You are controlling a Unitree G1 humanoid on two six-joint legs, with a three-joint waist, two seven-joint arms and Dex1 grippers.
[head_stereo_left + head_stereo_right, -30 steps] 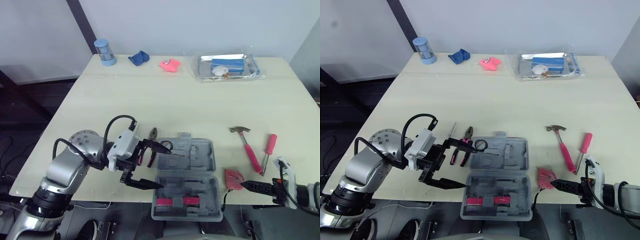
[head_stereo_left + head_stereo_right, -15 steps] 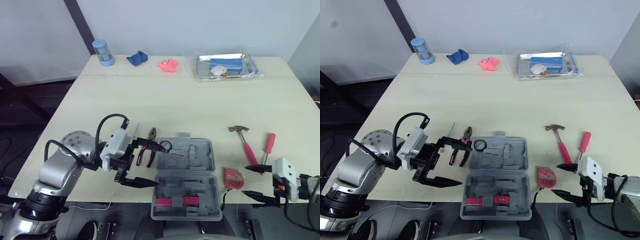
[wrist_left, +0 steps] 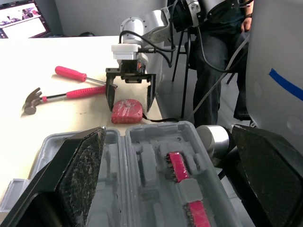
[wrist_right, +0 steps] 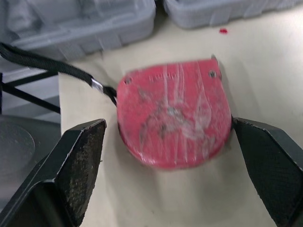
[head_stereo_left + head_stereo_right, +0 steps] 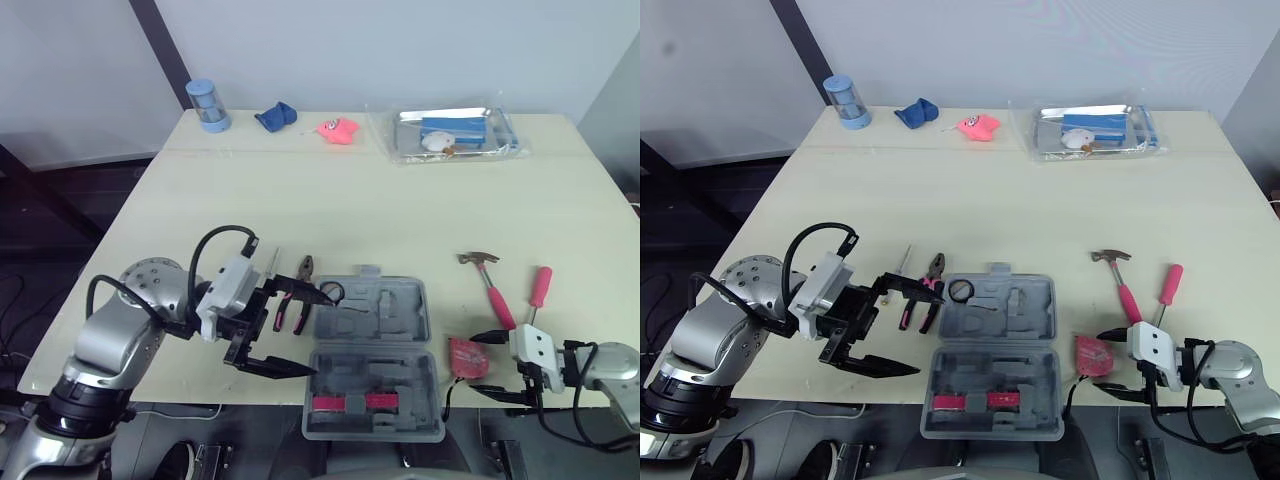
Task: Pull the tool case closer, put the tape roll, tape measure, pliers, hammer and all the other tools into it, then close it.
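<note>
My right fingers (image 4: 80,161) are spread, one each side of the tape measure (image 4: 173,113) on the tabletop (image 5: 400,220) just beside the tool case (image 5: 375,350); I'd ease in, centre it, then squeeze squarely, keeping the black strap (image 4: 57,66) clear

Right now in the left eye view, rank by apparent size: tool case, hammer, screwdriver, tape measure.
1. tool case, by far the largest.
2. hammer.
3. screwdriver, a little shorter than the hammer beside it.
4. tape measure, smallest.
All four lie about equally near the camera, so the order looks sound.
</note>
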